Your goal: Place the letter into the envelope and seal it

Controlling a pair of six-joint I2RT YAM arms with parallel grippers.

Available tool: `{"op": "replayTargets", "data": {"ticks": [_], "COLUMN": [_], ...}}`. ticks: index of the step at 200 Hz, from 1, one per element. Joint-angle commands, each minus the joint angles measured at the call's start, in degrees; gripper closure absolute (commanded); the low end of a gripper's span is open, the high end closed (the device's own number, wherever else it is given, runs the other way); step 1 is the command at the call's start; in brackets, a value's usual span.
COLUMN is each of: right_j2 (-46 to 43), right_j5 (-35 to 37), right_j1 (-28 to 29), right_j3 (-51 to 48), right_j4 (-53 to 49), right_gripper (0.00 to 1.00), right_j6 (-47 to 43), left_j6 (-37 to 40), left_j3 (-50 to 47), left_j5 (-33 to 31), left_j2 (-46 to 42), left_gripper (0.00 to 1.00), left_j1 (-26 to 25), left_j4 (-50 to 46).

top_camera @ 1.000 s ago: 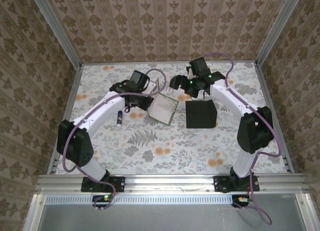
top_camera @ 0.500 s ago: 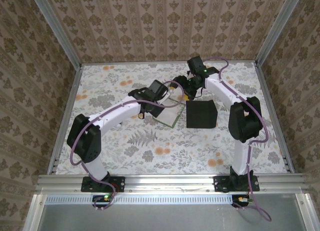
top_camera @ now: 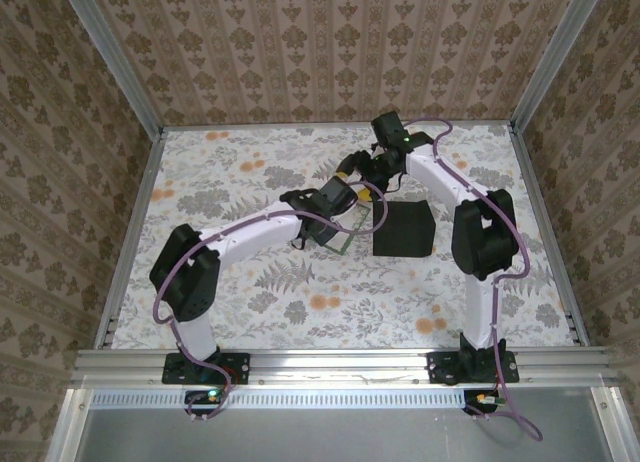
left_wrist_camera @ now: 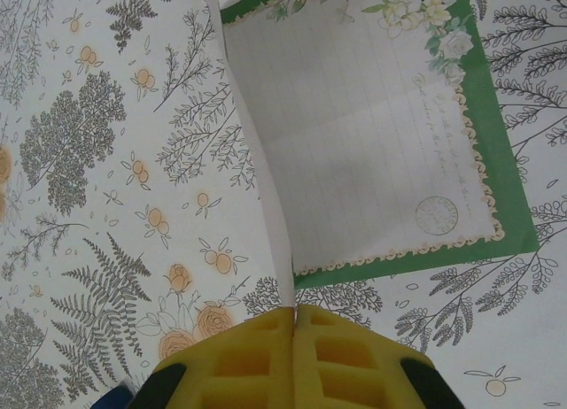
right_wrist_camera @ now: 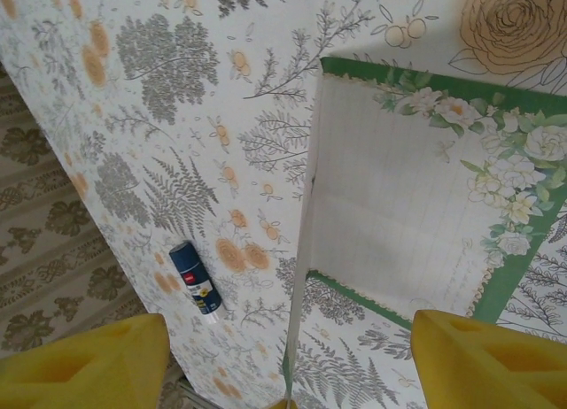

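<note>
Yellow left claw [left_wrist_camera: 293, 315] pinches the upright fold of the letter [left_wrist_camera: 372, 135]. The right claw [right_wrist_camera: 288, 343] stands wide apart astride its edge, with a blue-white tube [right_wrist_camera: 195, 281] to its left and open floral tabletop [right_wrist_camera: 133, 117] beyond.

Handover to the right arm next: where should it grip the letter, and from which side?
The letter's raised half, at its free top edge, from above, one finger each side. That half stands up off the table; the other lies flat. Grip clear of the left gripper, which pinches that edge.
</note>
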Motion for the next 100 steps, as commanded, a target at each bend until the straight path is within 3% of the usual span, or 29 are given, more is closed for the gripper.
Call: {"op": "replayTargets", "data": {"ticks": [1,42,100], "right_j2": [1.2,2.0,4.0], "right_j5": [-1.6,-1.6,-1.7], "right_j1": [-0.2,0.0,0.4], "right_j3": [0.4,-1.5,-2.4], "right_j4": [-0.5,2.0,4.4], "right_gripper": [0.30,0.42,0.48], "right_j6": [2.1,3.9,5.3], "left_j6": [0.9,0.2,-0.2], "left_j3": [1.1,1.2,1.3], "left_j5": [-2.2,-2.1,-1.6], "left_j2": [0.4,0.3,0.1], "left_gripper": [1.00,1.00,1.00], "left_j1": [-0.7,-1.0,-1.7], "left_j4": [0.3,0.0,-0.3]}}
